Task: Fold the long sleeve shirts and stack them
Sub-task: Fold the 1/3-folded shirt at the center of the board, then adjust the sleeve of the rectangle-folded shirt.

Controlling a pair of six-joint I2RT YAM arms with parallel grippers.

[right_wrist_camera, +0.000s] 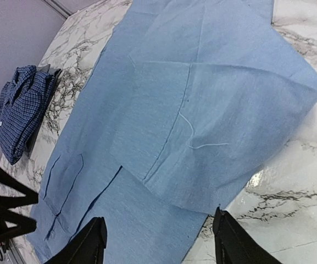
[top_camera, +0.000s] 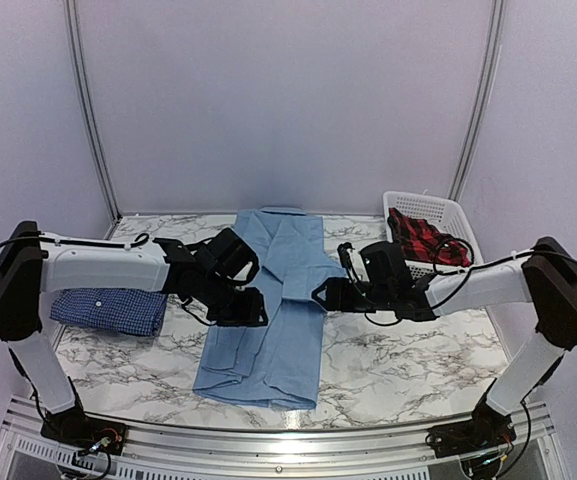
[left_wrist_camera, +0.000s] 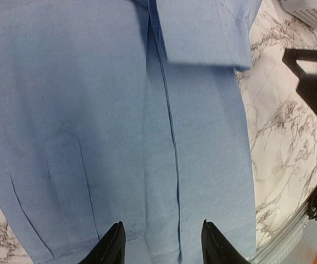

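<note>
Light blue shirt [top_camera: 268, 330] lies lengthwise mid-surface [top_camera: 388, 370], collar at the far edge, with left gripper [left_wrist_camera: 163, 223] and right gripper [right_wrist_camera: 160, 215] both released, flanking it equally close.

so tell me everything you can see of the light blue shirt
The light blue shirt is plain woven-looking cloth, lying flat and lengthwise mid-table, collar at the far end, hem near. A folded-in sleeve's long edge and its cuff with a slit show. On the right arm's side a flap is folded in over the body. It rests on the marble-patterned table; the open left gripper and right gripper hover over it, gripping nothing.
</note>
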